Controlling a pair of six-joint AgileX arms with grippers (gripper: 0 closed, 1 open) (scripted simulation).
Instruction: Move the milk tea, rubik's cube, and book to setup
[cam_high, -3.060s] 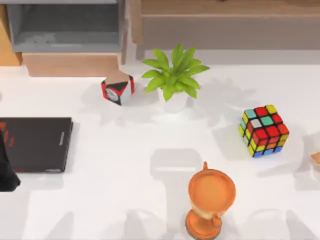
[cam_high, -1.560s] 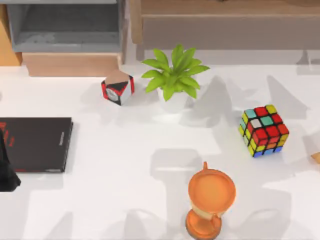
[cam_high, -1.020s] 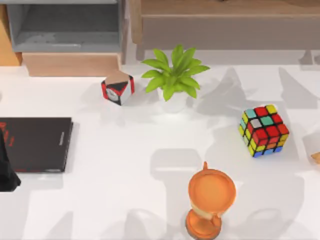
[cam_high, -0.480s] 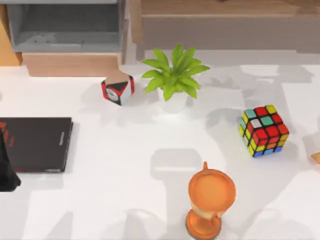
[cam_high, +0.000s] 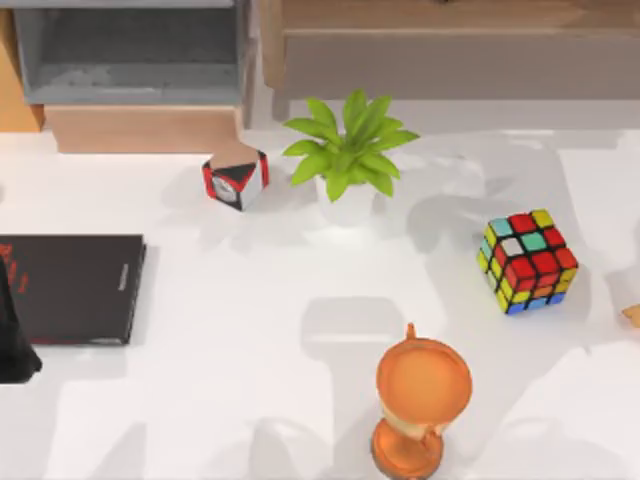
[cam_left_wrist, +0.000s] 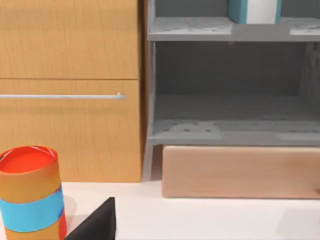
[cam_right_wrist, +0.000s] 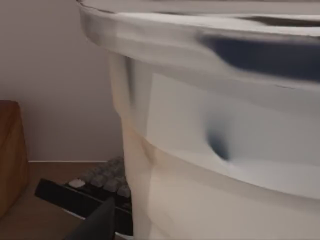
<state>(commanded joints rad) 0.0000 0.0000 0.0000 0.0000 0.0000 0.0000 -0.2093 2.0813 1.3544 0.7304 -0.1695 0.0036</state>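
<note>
1. A white table seen from above; the rubik's cube sits on the right side, well apart from the potted plant and the orange trophy; it has not moved over the last three seconds.
2. The change is in the shadows: broad grey shapes on the table's right half have slid and spread, which suggests the right arm is travelling above, out of frame.
3. The right wrist view looks closely at a pale cup, likely the milk tea, with a keyboard on a wooden surface behind; whether the right gripper holds the cup cannot be told.
4. The left arm stays parked at the table's left edge beside a black book; whether the left gripper is wide or narrow cannot be told.
5. The book lies flat on the table at the left, apparently not yet placed; the cube is probably still to do.
</note>
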